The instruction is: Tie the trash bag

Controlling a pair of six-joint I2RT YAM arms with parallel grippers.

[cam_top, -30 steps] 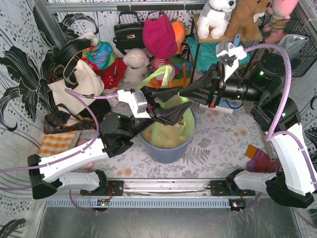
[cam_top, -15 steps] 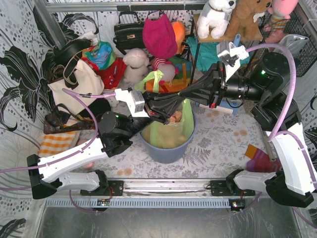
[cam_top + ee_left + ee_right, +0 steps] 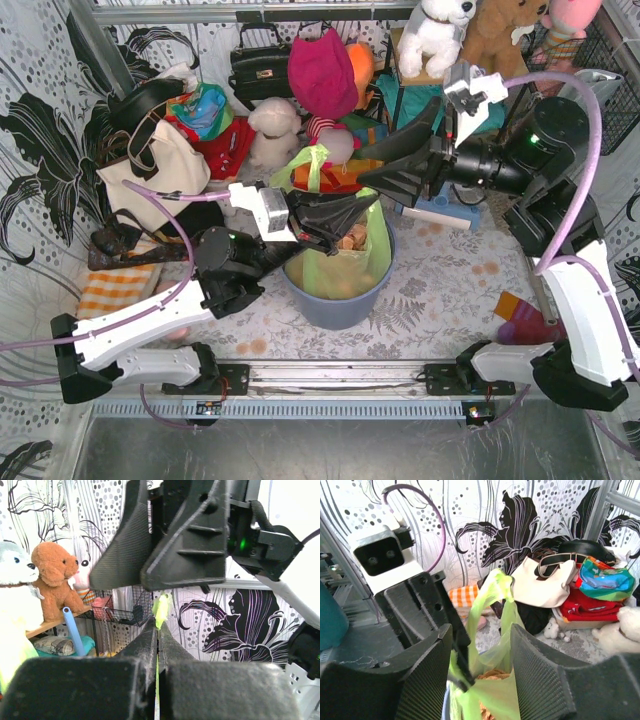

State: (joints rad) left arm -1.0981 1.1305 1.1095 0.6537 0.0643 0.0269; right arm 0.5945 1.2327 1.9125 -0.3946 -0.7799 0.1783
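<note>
The trash bag, thin lime-green plastic with brown paper inside, sits in a round blue bin. My left gripper reaches over the bin from the left and is shut on a strip of the bag's rim. In the left wrist view that strip pokes out above the closed fingers. My right gripper hovers just above it, open, with nothing gripped between its jaws. In the right wrist view the bag's handle loop rises free between the spread fingers, not touching them.
A cream tote bag, a black handbag, soft toys and clothes crowd the back. A shelf with plush animals stands back right. A purple-orange sock lies at the right on the patterned cloth.
My left gripper has closed on the bag's rim. My right gripper has opened, let go of the plastic, and lifted a little up and toward the back.
</note>
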